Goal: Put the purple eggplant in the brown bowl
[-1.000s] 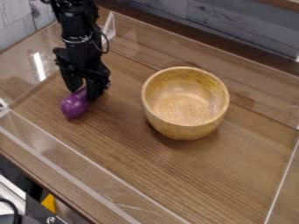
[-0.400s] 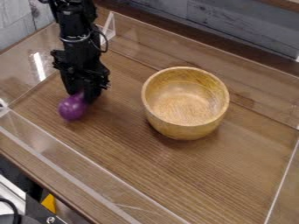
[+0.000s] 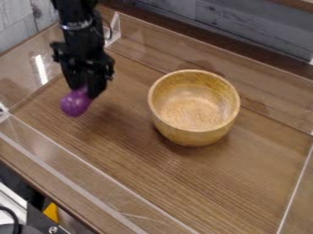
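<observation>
One black robot gripper (image 3: 83,89) is pointing straight down, its fingers clamping the upper end of one small smooth purple toy eggplant (image 3: 76,102), which is hanging just above the wooden table (image 3: 184,183). One round light-brown wooden bowl (image 3: 195,107) with thick walls is sitting empty, well apart to the right of the eggplant.

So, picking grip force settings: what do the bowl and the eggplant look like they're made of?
The brown bowl looks like turned wood, matte, with visible grain and thick walls. The purple eggplant looks like smooth moulded plastic or rubber, evenly coloured with a slight sheen; which one is unclear.
</observation>
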You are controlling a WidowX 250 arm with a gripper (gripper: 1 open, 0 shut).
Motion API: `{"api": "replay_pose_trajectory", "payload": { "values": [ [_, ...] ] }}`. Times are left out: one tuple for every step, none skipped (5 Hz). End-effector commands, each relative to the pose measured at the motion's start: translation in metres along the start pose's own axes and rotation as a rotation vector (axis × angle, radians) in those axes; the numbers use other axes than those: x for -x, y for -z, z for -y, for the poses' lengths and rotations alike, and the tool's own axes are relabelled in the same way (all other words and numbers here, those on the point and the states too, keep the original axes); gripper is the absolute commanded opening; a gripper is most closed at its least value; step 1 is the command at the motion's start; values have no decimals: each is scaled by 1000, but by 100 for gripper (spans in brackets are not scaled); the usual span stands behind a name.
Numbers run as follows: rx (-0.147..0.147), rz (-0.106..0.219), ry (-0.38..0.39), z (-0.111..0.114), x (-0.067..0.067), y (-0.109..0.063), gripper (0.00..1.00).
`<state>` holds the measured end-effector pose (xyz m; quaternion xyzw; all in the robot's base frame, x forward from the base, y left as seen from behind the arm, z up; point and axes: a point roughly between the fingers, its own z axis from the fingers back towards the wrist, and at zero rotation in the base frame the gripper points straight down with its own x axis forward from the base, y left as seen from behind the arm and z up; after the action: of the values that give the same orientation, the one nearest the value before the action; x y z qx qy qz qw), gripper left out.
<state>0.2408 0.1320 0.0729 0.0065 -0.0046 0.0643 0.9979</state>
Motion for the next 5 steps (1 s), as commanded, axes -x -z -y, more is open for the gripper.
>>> {"api": "replay_pose_trajectory", "payload": {
  "values": [
    [12, 81, -2, 20, -14, -41, 0],
    [41, 83, 17, 53, -21, -54, 0],
    [56, 81, 55, 96, -25, -53, 0],
    [57, 87, 51, 106, -29, -51, 0],
    [58, 93, 49, 117, -34, -48, 0]
  ]
}}
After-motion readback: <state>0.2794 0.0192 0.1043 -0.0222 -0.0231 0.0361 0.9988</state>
